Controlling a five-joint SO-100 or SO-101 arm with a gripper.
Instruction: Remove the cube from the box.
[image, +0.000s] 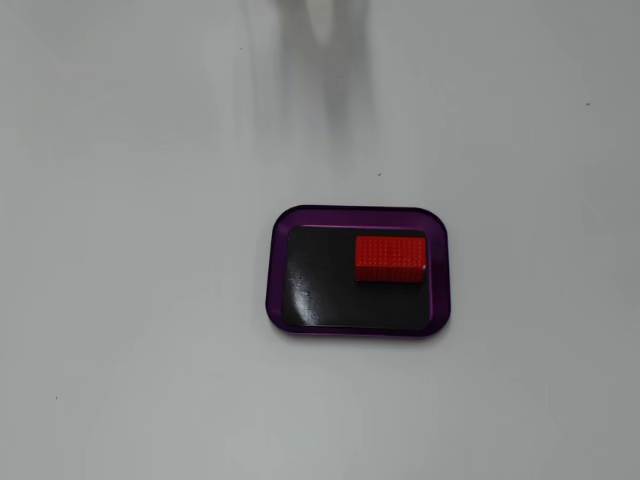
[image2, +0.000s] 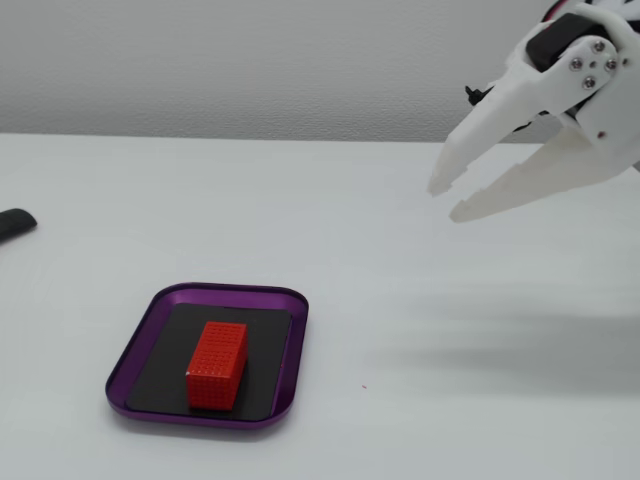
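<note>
Fixed view, cube in box, tool raised well apart, fingers parted.

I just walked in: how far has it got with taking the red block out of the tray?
Nothing is done yet: the red block lies in the purple tray. The gripper hangs open and empty above the table, well to the right. Reaching, grasping and lifting out all remain.

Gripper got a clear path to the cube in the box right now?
Probably yes. The gripper hangs open, raised above the table and well off to the right of the box in the side fixed view. The cube lies uncovered inside, and nothing stands between them.
</note>
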